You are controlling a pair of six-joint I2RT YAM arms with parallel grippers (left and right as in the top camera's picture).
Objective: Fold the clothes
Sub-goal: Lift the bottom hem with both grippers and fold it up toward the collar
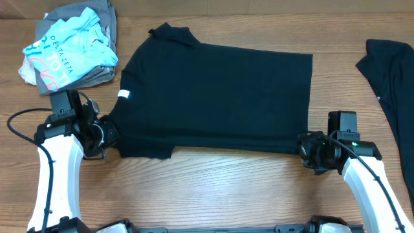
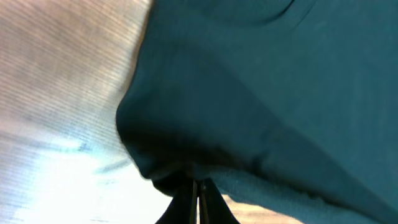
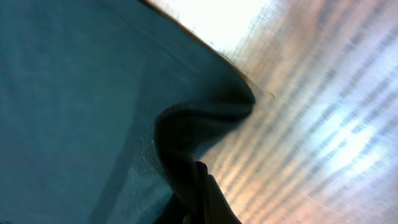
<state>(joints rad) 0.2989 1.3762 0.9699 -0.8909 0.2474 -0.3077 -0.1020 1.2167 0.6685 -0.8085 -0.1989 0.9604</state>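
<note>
A plain black T-shirt point(image 1: 213, 97) lies spread across the middle of the wooden table, its small white tag point(image 1: 123, 95) at the left edge. My left gripper point(image 1: 111, 134) is shut on the shirt's near left corner; in the left wrist view the fingers point(image 2: 198, 190) pinch the dark fabric point(image 2: 273, 93). My right gripper point(image 1: 305, 150) is shut on the shirt's near right corner; in the right wrist view the fingers point(image 3: 200, 186) hold a bunched fold of the fabric point(image 3: 74, 106).
A pile of folded clothes point(image 1: 71, 45), light blue printed top over grey, sits at the far left. Another dark garment point(image 1: 391, 77) lies at the right edge. Bare wooden table point(image 1: 213, 188) runs along the near side.
</note>
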